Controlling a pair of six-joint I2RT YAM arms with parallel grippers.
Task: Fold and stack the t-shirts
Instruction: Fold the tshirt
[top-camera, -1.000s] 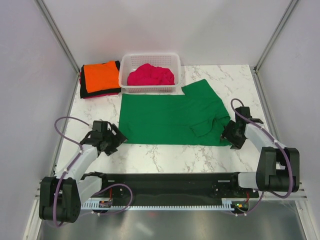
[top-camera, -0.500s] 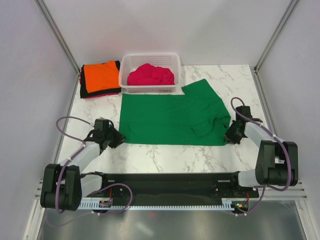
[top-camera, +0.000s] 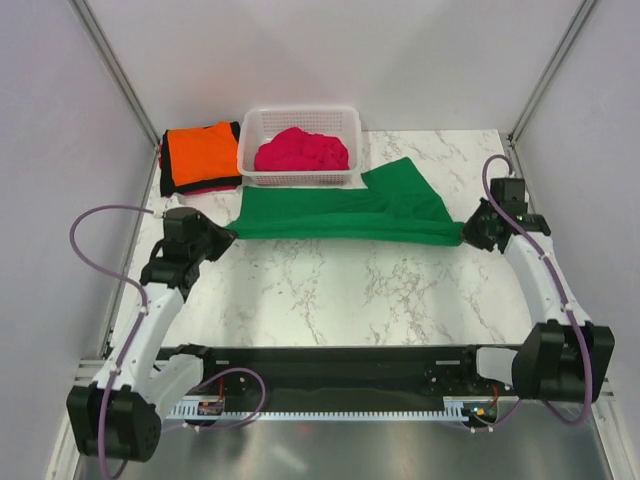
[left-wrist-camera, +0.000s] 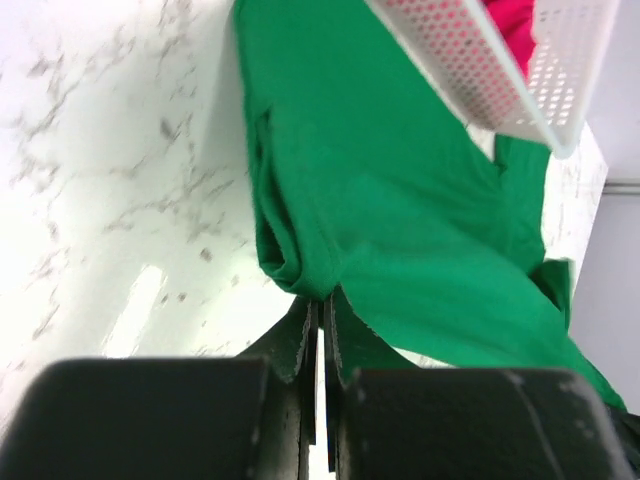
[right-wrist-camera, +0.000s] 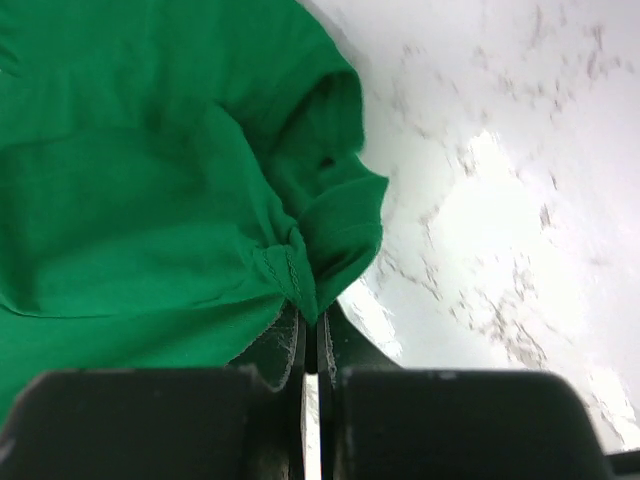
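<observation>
Top external: green t-shirt (top-camera: 340, 212) edge, left hand (top-camera: 224, 233)

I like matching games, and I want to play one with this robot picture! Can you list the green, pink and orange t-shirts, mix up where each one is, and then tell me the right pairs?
Things:
1. green t-shirt
2. magenta-pink t-shirt
3. orange t-shirt

Places:
A. bunched up inside the white basket
B. folded flat, just left of the basket
C. pinched at its two ends by the left gripper and the right gripper

Right pairs: 1-C, 2-A, 3-B
</observation>
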